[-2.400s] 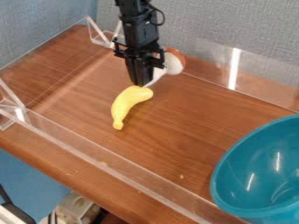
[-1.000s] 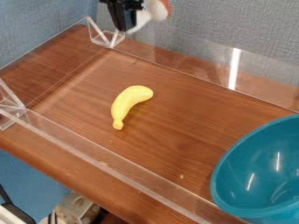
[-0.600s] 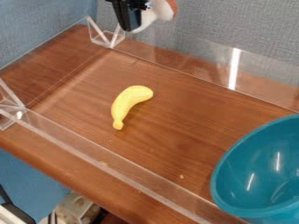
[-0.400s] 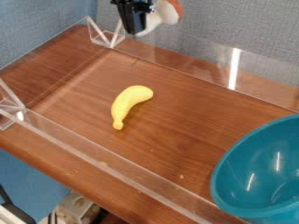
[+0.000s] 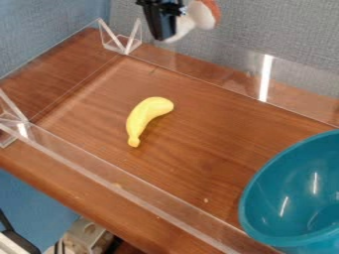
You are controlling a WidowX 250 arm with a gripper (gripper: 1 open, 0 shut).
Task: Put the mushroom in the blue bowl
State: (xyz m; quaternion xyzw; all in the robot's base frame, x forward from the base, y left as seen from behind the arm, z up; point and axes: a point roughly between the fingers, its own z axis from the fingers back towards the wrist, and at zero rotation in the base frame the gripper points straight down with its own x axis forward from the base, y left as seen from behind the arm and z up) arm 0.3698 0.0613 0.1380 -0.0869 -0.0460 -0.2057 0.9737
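Right now you are mid-carry: steer toward the large glossy teal-blue bowl [image 5: 294,198] at the lower right, passing the yellow banana [image 5: 146,118] lying off to the left, with the dark gripper [image 5: 167,31] clamped on the small reddish-capped, cream-stemmed mushroom [image 5: 201,14] high above.

One cam only, high at the table [image 5: 199,129] front corner, angled down across it toward the back wall, mid-range.
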